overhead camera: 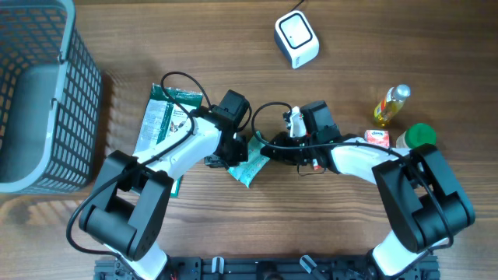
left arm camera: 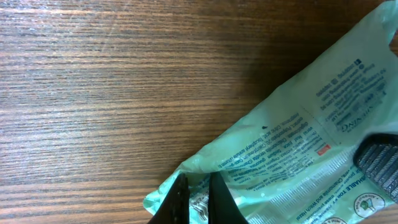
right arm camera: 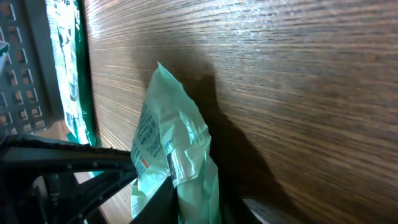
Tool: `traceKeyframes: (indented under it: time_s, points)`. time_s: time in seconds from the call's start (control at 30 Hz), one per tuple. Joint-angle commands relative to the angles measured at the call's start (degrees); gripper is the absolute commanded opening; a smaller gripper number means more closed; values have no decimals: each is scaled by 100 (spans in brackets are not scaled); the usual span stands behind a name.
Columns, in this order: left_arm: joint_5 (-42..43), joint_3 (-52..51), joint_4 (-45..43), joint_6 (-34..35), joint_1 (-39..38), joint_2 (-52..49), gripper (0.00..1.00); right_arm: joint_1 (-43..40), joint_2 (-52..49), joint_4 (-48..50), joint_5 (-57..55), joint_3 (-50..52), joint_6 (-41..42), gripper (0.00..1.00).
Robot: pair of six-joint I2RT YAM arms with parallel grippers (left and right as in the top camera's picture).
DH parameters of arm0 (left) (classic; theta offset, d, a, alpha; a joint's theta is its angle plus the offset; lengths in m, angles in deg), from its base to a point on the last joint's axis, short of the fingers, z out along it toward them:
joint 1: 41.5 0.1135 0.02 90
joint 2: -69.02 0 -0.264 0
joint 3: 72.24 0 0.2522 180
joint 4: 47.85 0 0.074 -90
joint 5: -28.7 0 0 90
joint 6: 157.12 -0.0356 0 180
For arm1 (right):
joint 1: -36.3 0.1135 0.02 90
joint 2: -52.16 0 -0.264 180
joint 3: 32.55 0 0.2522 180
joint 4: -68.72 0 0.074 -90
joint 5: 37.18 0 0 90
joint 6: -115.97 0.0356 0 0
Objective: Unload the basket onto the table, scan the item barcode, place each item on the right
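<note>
left gripper (left arm camera: 194,186): pinched tight on edge of pale green pouch (overhead camera: 247,167) | right gripper (right arm camera: 199,205): jaws closed onto its other end | pouch: middle of table (overhead camera: 366,47), between both grippers, well apart from white scanner (overhead camera: 296,39)

Brown wood-grain table (overhead camera: 171,35) under soft light, grey mesh basket (overhead camera: 78,109) alongside.

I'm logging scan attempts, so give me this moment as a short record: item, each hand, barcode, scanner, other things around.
item: pale green pouch, held printed side up
left hand: shut on pouch corner
right hand: jaws either side of pouch, grip unclear
barcode: striped label, seen by right wrist camera
scanner: white, well clear of pouch
other: grey basket, yellow bottle, dark green packet
</note>
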Motion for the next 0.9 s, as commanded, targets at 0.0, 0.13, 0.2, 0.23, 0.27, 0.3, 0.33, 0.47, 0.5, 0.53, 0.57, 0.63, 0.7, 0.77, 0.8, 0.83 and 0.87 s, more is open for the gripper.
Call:
traceKeyframes:
  time_s: [0.0, 0.13, 0.2, 0.23, 0.27, 0.3, 0.33, 0.47, 0.5, 0.53, 0.57, 0.63, 0.7, 0.77, 0.8, 0.83, 0.87]
  points:
    - [-166, -68, -101, -70, -61, -323, 4, -7, -138, -39, 50, 42, -37, 9]
    - [-166, -68, -101, -70, -61, -323, 4, -7, -138, -42, 48, 42, -46, 4]
    - [-166, -68, -101, -70, -61, -323, 4, -7, -138, -42, 48, 42, -46, 4]
    - [-168, -68, -103, -72, -61, -323, 4, -7, -138, -42, 46, 42, -46, 4]
    - [-219, -68, -98, -76, -61, -321, 4, -7, -138, -42, 46, 42, -46, 4]
    - [-330, -66, -79, -92, -55, -313, 4, -7, -138, -42, 39, 42, -48, 4]
    - [-507, -66, -39, -90, -28, -271, 4, -7, -138, -42, 22, 42, -48, 4]
    - [-743, -7, 55, -94, 186, 33, 4, -7, -138, -42, 2, 42, -68, 4]
    - [-743, 42, 81, -94, 275, 146, 4, -7, -138, -42, 2, 42, -92, 4]
    - [-743, 101, 118, -101, 372, 271, 4, -7, -138, -42, 2, 42, -92, 4]
    - [-741, 162, 131, -181, 479, 391, 4, -7, -138, -42, 2, 42, -90, 4]
    - [-756, 278, 136, -332, 699, 612, 4, -7, -138, -42, 2, 42, -87, 4]
    - [-920, 372, 136, -444, 953, 787, 4, -7, -138, -39, 0, 42, -90, 4]
    - [-1231, 409, 90, -503, 1198, 909, 4, -7, -138, -42, 2, 42, -92, 4]
    - [-1537, 407, 17, -503, 1403, 957, 6, -7, -138, -42, 2, 42, -144, 4]
    - [-1665, 407, -24, -503, 1513, 957, 6, -7, -138, -42, 2, 42, -177, 4]
    - [-1740, 407, -66, -503, 1620, 955, 7, -7, -138, -44, 2, 42, -190, 4]
